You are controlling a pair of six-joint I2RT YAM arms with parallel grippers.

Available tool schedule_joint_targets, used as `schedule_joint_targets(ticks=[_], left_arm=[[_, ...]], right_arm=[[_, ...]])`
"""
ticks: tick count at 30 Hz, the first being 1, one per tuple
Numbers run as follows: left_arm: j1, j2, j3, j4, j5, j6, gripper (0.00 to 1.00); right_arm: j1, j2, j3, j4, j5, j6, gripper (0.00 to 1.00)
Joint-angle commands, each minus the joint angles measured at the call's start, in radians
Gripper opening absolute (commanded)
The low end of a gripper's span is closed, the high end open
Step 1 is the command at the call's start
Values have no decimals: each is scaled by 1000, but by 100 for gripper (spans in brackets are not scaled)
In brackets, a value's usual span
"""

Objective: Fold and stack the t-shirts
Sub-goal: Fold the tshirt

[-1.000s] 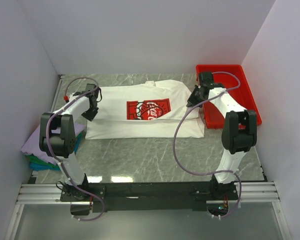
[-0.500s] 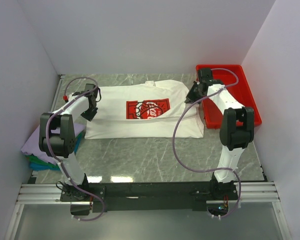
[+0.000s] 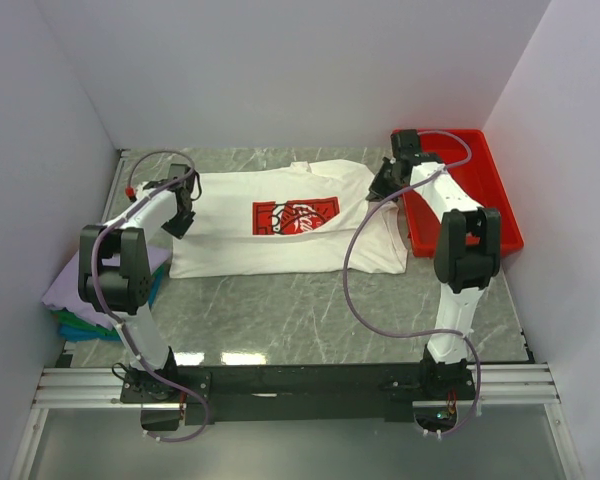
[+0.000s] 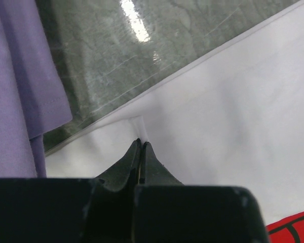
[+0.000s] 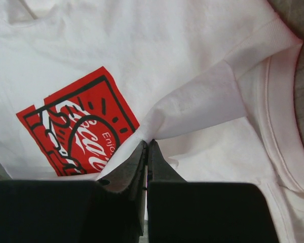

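The white t-shirt (image 3: 280, 250) with a red chest print (image 3: 295, 217) lies spread on the marble table. My left gripper (image 3: 183, 213) is shut on its left edge; in the left wrist view the jaws (image 4: 141, 142) pinch a small fold of white cloth. My right gripper (image 3: 384, 187) is shut on the shirt's right upper part; in the right wrist view the jaws (image 5: 147, 143) pinch a raised fold of the white t-shirt (image 5: 202, 101) beside the print (image 5: 81, 126). Folded lavender (image 3: 70, 285), green and blue shirts lie stacked at the left, the lavender shirt (image 4: 15, 91) on top.
A red plastic tray (image 3: 480, 190) stands at the back right, next to my right arm. White walls close in the table on three sides. The right arm's cable (image 3: 355, 290) loops over the shirt's right side and the front of the table.
My right gripper has moved toward the back and slightly left with the shirt's right edge, pulling it along. The left gripper has barely moved.
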Motion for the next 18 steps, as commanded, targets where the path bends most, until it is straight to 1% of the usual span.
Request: schedule_joint_targets(ticks=[1, 2, 5, 6, 7, 8, 9, 10, 11, 12, 13, 15, 16, 18], left_arm=[[9, 18, 53, 7, -2, 38, 1], [9, 21, 56, 14, 1, 45, 1], [14, 23, 60, 42, 17, 74, 11], [15, 24, 62, 51, 20, 90, 21], [19, 24, 65, 54, 27, 93, 31], [25, 23, 63, 60, 37, 99, 42], [28, 11, 57, 74, 47, 122, 45], [26, 0, 53, 103, 60, 131, 48], [28, -12, 41, 122, 86, 142, 54], [28, -38, 31, 141, 109, 166, 56], [28, -52, 22, 172, 127, 174, 57], [14, -87, -1, 182, 152, 185, 57], [3, -101, -13, 195, 153, 186, 57], [-32, -140, -62, 217, 165, 185, 58]], right_arm=[[3, 6, 38, 1, 7, -22, 0], [1, 9, 36, 4, 4, -24, 0], [1, 8, 27, 23, 0, -30, 21], [1, 5, 24, 29, -2, -31, 36], [4, 0, 19, 44, -8, -39, 42], [6, -4, 16, 52, -13, -42, 52], [7, -8, 16, 57, -16, -47, 56], [12, -15, 13, 60, -11, -53, 58], [17, -20, 12, 60, -7, -54, 59], [30, -26, 6, 60, -2, -61, 59], [38, -49, -25, 69, 3, -64, 59], [65, -81, -89, 99, 23, -61, 59], [75, -116, -168, 147, 26, -50, 59], [89, -142, -252, 202, 21, -38, 59]])
